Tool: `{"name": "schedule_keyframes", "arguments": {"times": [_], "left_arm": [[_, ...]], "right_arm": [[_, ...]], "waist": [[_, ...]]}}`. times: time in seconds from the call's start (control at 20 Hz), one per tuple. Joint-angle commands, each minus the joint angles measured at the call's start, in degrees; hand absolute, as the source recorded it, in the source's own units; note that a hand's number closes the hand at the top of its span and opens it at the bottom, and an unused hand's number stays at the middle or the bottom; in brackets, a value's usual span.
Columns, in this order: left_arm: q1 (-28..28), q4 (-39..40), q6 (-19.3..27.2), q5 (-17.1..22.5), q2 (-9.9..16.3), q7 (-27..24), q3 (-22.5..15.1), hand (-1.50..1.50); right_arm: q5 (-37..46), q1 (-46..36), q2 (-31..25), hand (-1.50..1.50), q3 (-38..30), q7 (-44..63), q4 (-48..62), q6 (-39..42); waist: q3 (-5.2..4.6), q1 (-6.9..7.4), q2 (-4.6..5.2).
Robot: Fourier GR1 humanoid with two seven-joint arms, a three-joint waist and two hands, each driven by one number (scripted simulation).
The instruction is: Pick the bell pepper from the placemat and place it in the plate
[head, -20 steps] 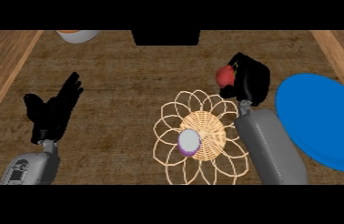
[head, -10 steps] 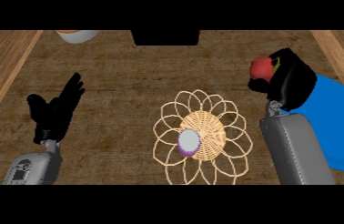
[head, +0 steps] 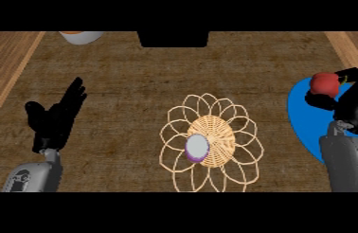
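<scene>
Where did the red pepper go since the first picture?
The right hand carried the red pepper rightward, away from the woven placemat, and now holds it over the blue plate. The left hand, the placemat and the small purple thing on it stayed put.

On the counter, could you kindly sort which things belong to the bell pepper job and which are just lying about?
Job: red bell pepper, held by the right hand; blue plate; wicker placemat.

Lying about: purple-rimmed object on the placemat; bowl at the far edge; resting left hand.
</scene>
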Motion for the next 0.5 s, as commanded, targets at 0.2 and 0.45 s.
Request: {"name": "schedule_keyframes", "arguments": {"times": [0.2,0.45], "left_arm": [[-1.56,1.02,-0.83,-0.02,0.36,0.41,1.24,0.00],[-1.09,3.54,-0.57,-0.95,-1.14,-2.84,0.41,0.00]], "right_arm": [[-10.70,1.84,-8.92,1.50,-6.93,-8.49,8.46,6.10],[-24.37,2.65,-6.51,1.50,-12.15,-16.95,16.36,6.71]], "waist": [[0.00,0.16,0.08],[0.07,0.09,0.30]]}}
